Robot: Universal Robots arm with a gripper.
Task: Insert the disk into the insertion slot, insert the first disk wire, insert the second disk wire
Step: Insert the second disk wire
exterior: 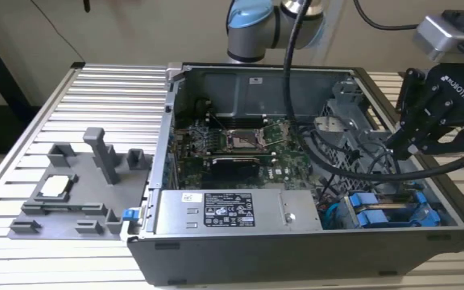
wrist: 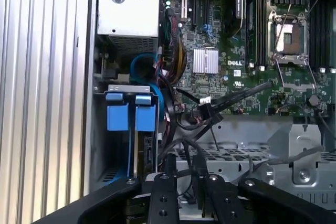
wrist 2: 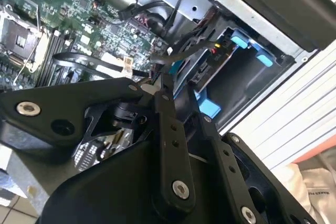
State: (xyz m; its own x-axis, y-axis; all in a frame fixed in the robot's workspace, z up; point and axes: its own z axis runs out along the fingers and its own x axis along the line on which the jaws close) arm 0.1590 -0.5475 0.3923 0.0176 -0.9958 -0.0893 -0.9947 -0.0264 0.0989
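The disk (exterior: 393,212), in its bright blue carrier, sits inside the insertion slot (exterior: 353,208) at the case's near corner on the exterior view's right. Its blue tabs show in both wrist views (wrist: 131,116) (wrist 2: 210,106). My black gripper (exterior: 399,145) hangs above the grey perforated drive cage (wrist: 236,156), just behind the disk. In the first wrist view the fingers (wrist: 164,198) stand close together, with a black disk wire (wrist: 198,163) running between them. In the second wrist view the gripper (wrist 2: 157,85) is narrowed to a point over the loose cables.
The open computer case holds a green motherboard (exterior: 232,142) and a grey labelled power-supply box (exterior: 232,211). A thick black hose (exterior: 328,166) from the arm droops across the case. A grey fixture (exterior: 79,187) stands on the ribbed table at the exterior view's left.
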